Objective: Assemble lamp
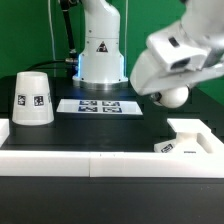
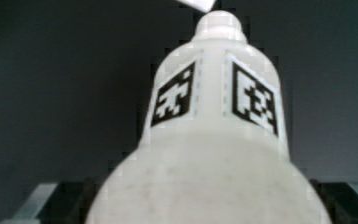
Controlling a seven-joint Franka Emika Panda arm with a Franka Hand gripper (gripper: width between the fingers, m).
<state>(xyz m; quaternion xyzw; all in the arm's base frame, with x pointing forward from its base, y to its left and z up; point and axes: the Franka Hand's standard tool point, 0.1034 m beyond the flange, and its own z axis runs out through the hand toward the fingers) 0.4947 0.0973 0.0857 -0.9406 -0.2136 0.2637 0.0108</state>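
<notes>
Jaws of the gripper (image 1: pixel 166 82) are clenched on the white plastic ball-ended bulb (image 2: pixel 208 120), which hangs clear of the black table (image 1: pixel 120 126), up beyond the low angular white base block (image 1: pixel 186 142). The white truncated-cone shade (image 1: pixel 33 98) stands well apart, at the exterior view's left. The bulb is judged light, rigid and smooth, hence slip-prone; hold it across the rounded end, not the tagged body.
</notes>
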